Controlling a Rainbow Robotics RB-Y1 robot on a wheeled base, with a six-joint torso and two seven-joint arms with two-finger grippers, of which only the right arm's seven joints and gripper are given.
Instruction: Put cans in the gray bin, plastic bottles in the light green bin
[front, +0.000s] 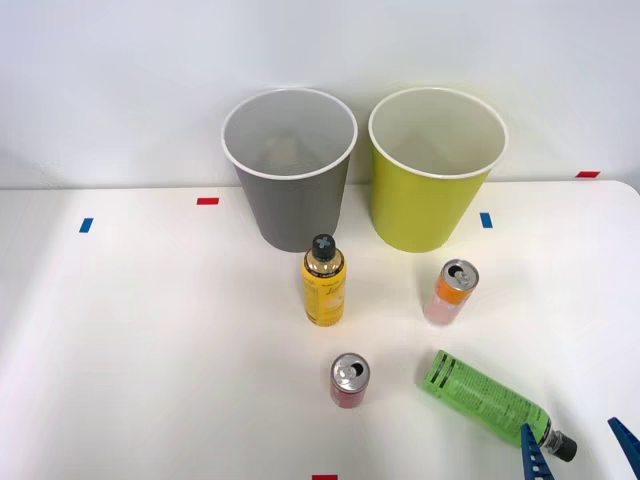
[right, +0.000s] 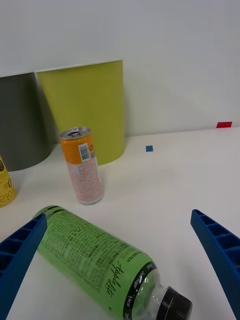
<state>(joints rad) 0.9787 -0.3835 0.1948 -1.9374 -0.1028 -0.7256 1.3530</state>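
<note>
The right claw hangs low over the white desk with its blue fingers spread wide and nothing between them. The green-label bottle lies on its side just ahead of the claw, black cap toward the fingers. Beyond it stands the orange-pink can, then the light green bin and gray bin. To the left are the yellow bottle and the red can, which seems upright.
</note>
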